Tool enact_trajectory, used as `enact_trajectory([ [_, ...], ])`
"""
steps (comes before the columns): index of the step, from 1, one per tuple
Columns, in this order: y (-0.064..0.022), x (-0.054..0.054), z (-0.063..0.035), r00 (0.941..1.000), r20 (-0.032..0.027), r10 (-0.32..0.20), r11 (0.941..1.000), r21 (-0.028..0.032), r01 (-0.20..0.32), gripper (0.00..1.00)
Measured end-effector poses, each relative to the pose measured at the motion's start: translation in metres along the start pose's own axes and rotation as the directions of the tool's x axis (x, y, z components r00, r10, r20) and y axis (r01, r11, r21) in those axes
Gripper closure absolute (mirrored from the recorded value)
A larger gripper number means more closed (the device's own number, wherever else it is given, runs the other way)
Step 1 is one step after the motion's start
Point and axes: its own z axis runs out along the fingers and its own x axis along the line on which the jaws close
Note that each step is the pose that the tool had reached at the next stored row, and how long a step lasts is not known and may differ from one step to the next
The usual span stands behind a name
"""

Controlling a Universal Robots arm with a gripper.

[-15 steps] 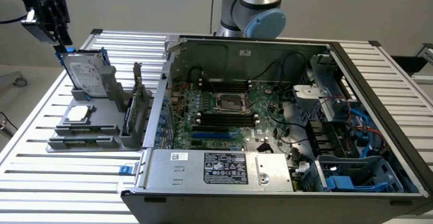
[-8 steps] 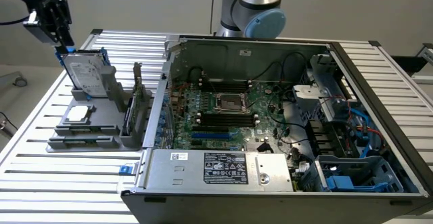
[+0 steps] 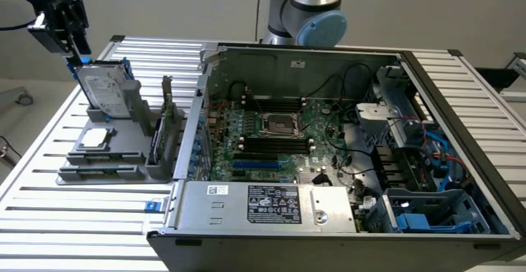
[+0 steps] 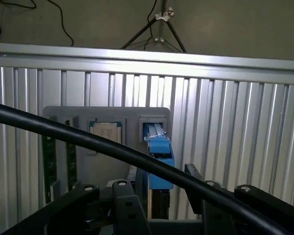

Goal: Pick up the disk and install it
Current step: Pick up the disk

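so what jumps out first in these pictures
The open computer case sits in the middle of the exterior view, its green motherboard bare. At the exterior view's left, the disk stands upright in a grey holder on the slatted table, with the end effector at its top edge.

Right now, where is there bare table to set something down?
Bare table slats lie in front of the grey holder, at the exterior view's lower left, and beside the open computer case at that view's right. Crowded: the holder, with the gripper at the upright disk, and the case's inside.
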Motion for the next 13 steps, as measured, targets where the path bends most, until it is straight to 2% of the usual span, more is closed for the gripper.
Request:
enact_trajectory([
  [13, 0.0004, 0.0, 0.0182, 1.0, -0.0001, 0.008, 1.0, -0.0004, -0.008, 0.49],
])
